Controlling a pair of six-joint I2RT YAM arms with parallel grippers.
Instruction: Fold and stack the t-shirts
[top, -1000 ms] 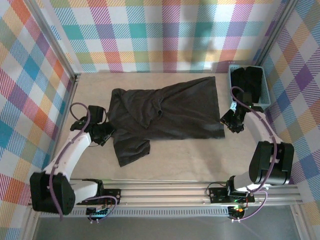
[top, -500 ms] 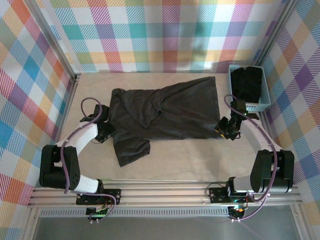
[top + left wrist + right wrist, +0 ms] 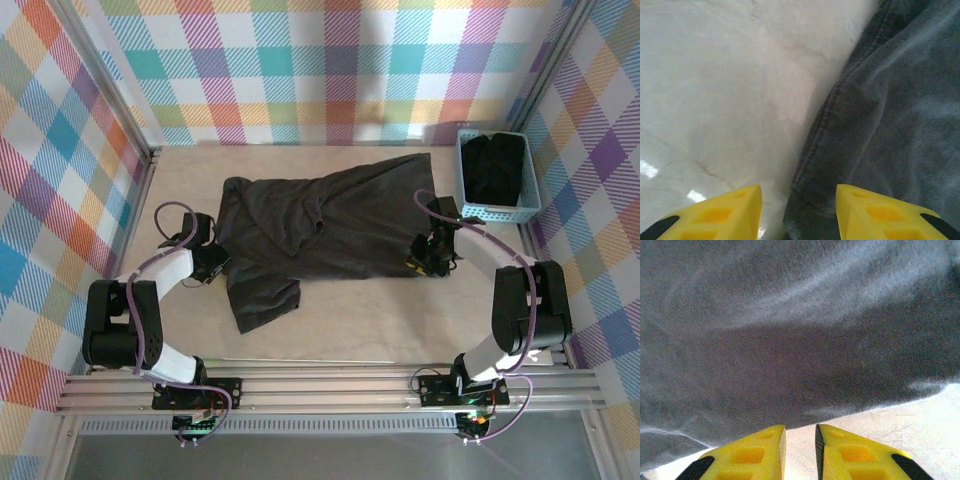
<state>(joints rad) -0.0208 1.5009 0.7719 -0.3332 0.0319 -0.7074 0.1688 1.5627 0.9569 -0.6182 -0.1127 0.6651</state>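
T-shirt (image 3: 340,225) lies spread flat on table (image 3: 400,320), centre of top view. More dark shirts (image 3: 495,165) sit in basket (image 3: 463,185), upper right. Left gripper (image 3: 212,263) is at its left edge, fingers apart, hem between them. Right gripper (image 3: 424,262) is at the lower-right hem, fingers nearly together; can't tell if cloth is pinched.

In the top view the right tool (image 3: 425,262) covers the lower right corner of the spread t-shirt (image 3: 330,225), and the left tool (image 3: 208,264) is right at its left edge. The dark heap (image 3: 497,168) in the basket (image 3: 497,212) cannot be counted. In the right wrist view the blurred t-shirt runs off the top and both sides. The fingers (image 3: 855,455) are cut off below, and whether they pinch it is unclear.
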